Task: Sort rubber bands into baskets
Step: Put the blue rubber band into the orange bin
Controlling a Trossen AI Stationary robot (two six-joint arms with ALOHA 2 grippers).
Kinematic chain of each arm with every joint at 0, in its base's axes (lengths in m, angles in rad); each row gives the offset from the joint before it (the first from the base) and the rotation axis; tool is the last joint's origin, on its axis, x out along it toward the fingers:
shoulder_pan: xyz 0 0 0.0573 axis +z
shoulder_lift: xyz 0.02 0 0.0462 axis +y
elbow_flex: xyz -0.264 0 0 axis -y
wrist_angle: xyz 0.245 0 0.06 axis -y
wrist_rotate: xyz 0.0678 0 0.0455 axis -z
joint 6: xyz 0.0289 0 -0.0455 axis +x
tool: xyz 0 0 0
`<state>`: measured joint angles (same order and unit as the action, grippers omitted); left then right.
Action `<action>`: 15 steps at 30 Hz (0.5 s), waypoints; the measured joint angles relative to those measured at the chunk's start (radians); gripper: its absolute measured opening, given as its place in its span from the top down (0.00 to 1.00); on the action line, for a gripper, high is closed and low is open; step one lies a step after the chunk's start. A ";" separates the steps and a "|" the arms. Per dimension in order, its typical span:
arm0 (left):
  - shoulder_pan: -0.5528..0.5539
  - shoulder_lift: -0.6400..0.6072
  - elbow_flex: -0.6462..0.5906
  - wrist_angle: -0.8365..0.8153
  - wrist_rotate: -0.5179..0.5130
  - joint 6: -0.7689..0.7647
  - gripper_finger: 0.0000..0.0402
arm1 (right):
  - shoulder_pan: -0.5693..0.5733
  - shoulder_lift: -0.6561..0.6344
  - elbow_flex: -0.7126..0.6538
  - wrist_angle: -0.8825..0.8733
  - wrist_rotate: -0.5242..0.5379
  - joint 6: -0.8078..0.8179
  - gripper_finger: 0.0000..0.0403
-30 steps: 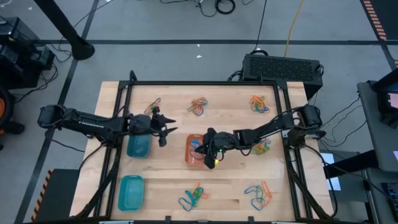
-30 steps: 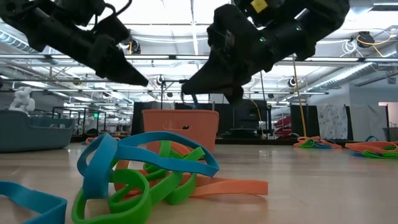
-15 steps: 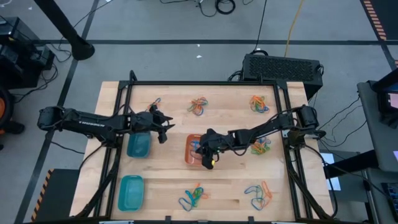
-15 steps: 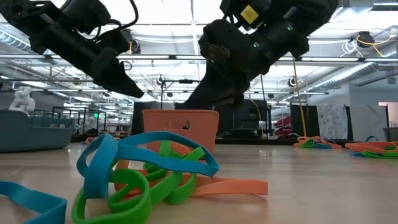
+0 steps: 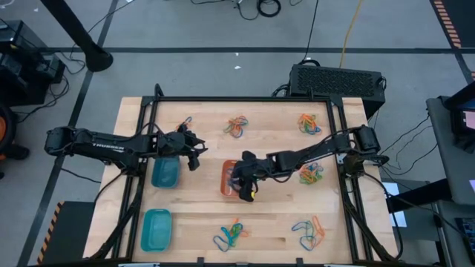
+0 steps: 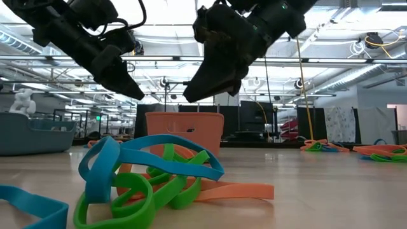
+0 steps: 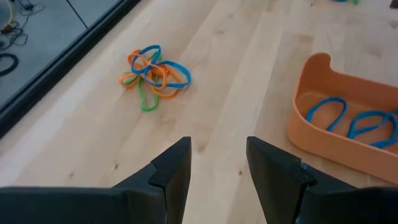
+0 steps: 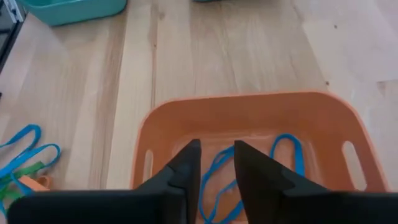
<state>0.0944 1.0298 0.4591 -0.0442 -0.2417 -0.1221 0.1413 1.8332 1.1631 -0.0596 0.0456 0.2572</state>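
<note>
- Right hand [image 8: 216, 163] hovering over the orange rounded-rectangular plastic basket [image 5: 231, 179] near the middle of the wooden counter [image 5: 267, 222], fingers narrowly parted, holding nothing.
- Thin blue elastic rubber bands [image 8: 287, 152] lying loose inside that basket.
- Left hand [image 7: 217, 163] poised above bare counter between basket and a small orange, blue and green band cluster [image 7: 153, 71], fingers spread, empty.
- Two teal plastic baskets [image 5: 165, 173] beside the left arm.

Obscured and cropped items

Orange basket [image 8: 249, 124] cropped by right wrist frame; teal basket [image 8: 68, 9] cropped there; overhead, right gripper [image 5: 241, 180] hides basket contents.
</note>
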 joint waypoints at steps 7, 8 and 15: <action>0.031 0.000 0.070 -0.102 0.000 -0.061 0.59 | 0.000 0.000 0.113 -0.186 0.000 -0.185 0.77; 0.045 0.000 0.100 -0.156 0.000 -0.083 0.59 | 0.000 0.000 0.127 -0.203 0.000 -0.218 0.77; 0.216 0.018 0.274 -0.573 0.005 -0.235 0.59 | -0.032 -0.012 0.140 -0.196 -0.132 -0.435 0.77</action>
<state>0.3106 1.0480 0.7333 -0.6176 -0.2366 -0.3566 0.1095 1.8212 1.3033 -0.2558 -0.0859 -0.1774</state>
